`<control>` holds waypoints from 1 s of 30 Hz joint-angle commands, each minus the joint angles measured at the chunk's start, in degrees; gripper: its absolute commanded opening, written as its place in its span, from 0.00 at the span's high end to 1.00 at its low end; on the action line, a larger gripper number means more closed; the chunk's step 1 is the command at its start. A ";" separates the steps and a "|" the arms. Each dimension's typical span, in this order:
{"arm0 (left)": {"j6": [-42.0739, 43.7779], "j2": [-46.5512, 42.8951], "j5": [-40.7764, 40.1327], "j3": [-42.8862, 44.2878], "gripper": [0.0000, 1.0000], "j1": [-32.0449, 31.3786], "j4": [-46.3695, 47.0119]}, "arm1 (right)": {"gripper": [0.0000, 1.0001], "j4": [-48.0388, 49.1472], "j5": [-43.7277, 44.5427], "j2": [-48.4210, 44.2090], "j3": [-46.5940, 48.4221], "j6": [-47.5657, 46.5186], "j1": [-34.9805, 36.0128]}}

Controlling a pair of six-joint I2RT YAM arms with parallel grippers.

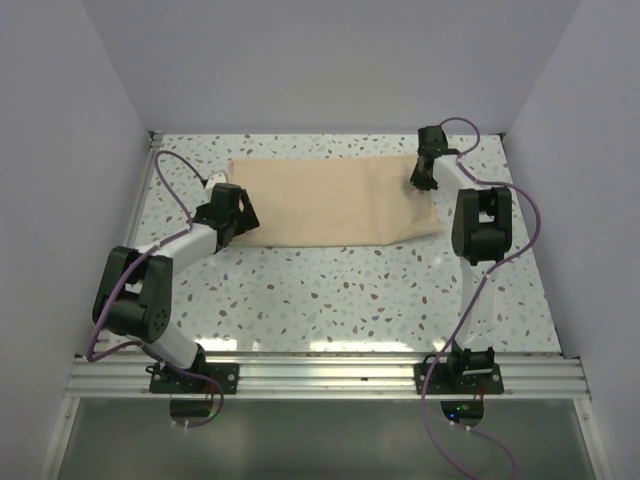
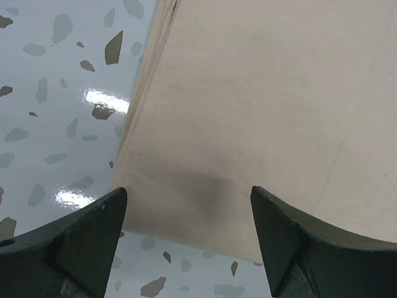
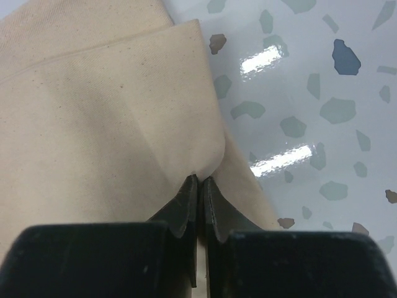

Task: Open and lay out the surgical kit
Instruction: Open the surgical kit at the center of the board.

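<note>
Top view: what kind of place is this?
Probably a lab test cell, not a clinic: bare white walls box in a speckled tabletop, an aluminium rail runs along its near edge, and a tan cloth lies on it.

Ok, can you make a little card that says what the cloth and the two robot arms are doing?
cloth wrap: tan, folded, lying flat on the speckled table
left gripper: jaws open above the wrap's near left corner
right gripper: jaws shut, pinching the wrap's right edge
inside the wrap: hidden
</note>
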 commanded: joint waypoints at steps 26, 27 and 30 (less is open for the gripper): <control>-0.76 -12.22 -4.30 2.16 0.01 0.16 -3.68 | 1.00 -0.76 -4.27 -22.43 -10.96 -0.47 12.49; -0.67 -13.27 -4.56 2.77 0.01 0.16 -3.94 | 1.00 -0.06 -4.80 -25.23 -14.05 0.66 13.54; -0.32 -15.38 -5.00 4.71 0.01 0.25 -5.96 | 1.00 4.68 -6.12 -38.41 -29.78 3.30 16.00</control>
